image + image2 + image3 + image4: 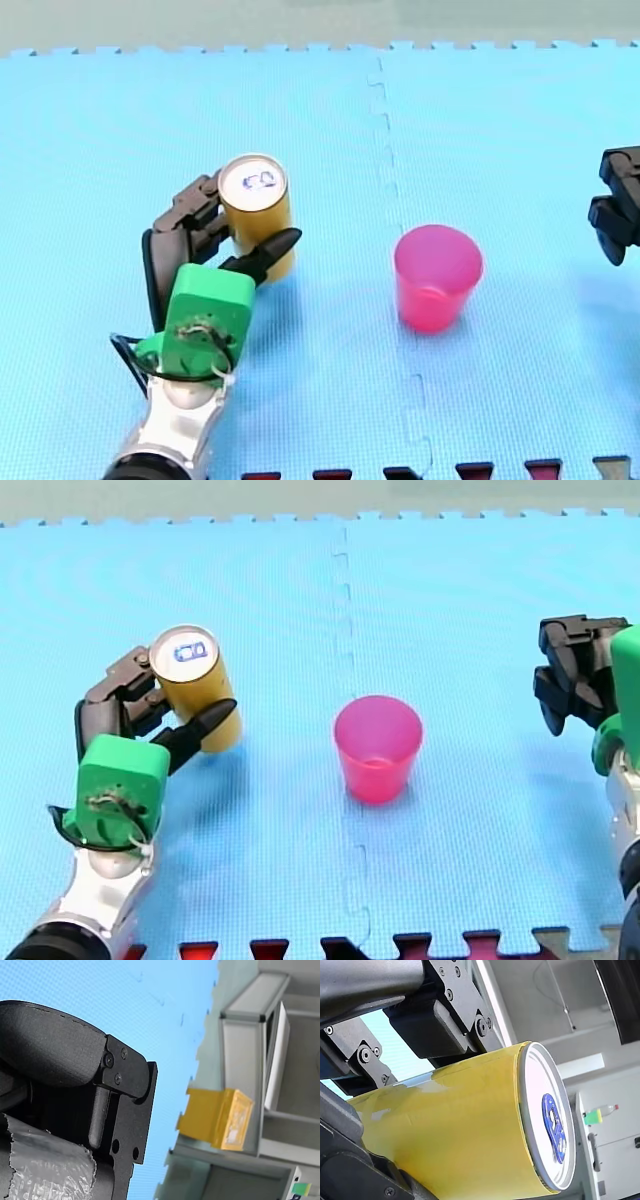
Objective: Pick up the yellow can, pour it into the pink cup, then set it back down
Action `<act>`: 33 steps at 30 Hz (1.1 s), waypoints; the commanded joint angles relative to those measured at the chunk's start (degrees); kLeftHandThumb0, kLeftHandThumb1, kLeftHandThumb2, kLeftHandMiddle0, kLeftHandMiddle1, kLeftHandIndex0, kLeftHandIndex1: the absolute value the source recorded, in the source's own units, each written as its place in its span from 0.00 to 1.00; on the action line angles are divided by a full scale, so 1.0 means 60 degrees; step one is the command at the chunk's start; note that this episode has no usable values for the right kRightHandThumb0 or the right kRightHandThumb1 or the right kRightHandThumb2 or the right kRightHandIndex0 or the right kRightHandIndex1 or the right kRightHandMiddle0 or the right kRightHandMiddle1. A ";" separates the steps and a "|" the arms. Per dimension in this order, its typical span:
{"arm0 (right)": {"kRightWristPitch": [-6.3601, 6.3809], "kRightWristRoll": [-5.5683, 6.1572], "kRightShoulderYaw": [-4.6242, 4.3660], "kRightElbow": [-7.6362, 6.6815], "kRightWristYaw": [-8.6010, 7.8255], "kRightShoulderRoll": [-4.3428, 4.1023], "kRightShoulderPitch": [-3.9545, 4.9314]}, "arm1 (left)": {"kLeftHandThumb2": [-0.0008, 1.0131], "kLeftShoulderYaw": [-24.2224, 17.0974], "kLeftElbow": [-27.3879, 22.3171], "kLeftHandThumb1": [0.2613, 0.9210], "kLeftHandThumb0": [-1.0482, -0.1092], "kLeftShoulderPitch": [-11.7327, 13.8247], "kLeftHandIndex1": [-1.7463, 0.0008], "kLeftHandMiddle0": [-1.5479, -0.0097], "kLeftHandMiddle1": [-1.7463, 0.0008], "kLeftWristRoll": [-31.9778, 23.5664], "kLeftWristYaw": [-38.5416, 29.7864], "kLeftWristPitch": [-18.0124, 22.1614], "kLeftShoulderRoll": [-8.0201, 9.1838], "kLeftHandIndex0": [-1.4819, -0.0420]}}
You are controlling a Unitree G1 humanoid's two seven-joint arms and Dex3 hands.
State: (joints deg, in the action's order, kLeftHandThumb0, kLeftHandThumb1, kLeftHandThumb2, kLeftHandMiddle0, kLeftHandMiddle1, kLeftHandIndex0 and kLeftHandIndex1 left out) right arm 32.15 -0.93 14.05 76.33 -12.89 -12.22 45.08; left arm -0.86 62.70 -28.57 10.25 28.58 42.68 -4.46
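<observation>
Left hand (pixel 197 243): comes in from the near left corner and is closed around the can (pixel 256 205).
Grip: two black fingers (pixel 190 213) press the can's left side, and the thumb (pixel 270 250) crosses its near side low down.
Can: yellow, left of centre with the mat (pixel 500 130) behind it, silver lid (pixel 252 181) facing up.
Can's base: I cannot tell whether it touches the mat.
Second wrist view: shows the left hand. The can lies between black finger links (pixel 435 1030), and a blue tab (pixel 554 1127) sits on its lid.
Cup (pixel 437 275): pink, upright, mouth open upward, well apart from the can on its right.
Seam (pixel 385 130): a toothed joint between mat tiles, running away from the robot, just left of the cup.
Right hand (pixel 575 675): at the right edge, well apart from the cup, holding nothing. I cannot tell whether it is open or closed.
First wrist view: a black hand part (pixel 75 1070) over blue mat, with a yellow box (pixel 222 1120) against a grey frame behind.
</observation>
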 commanded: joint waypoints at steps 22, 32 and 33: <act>-0.0247 -0.0093 -0.0053 0.0015 0.0011 -0.0189 0.0099 | 0.00 0.0226 -0.1018 0.83 0.70 0.0672 1.00 0.21 1.00 0.0194 -0.0174 -0.1478 -0.0144 0.21; -0.0244 -0.0153 -0.0111 0.0007 0.0060 -0.0252 0.0110 | 0.00 0.0197 -0.1303 0.83 0.69 0.0835 1.00 0.23 1.00 0.0076 -0.0129 -0.1870 -0.0202 0.20; -0.0240 -0.0159 -0.0116 0.0005 0.0065 -0.0256 0.0110 | 0.00 0.0193 -0.1339 0.83 0.69 0.0846 1.00 0.23 1.00 0.0060 -0.0140 -0.1915 -0.0213 0.20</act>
State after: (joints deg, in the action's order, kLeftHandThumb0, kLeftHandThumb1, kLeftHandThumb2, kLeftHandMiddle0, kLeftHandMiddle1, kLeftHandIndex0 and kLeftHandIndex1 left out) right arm 30.91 -1.88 13.36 76.39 -12.68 -13.34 45.50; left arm 0.45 55.03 -23.91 10.78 27.81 31.90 -5.81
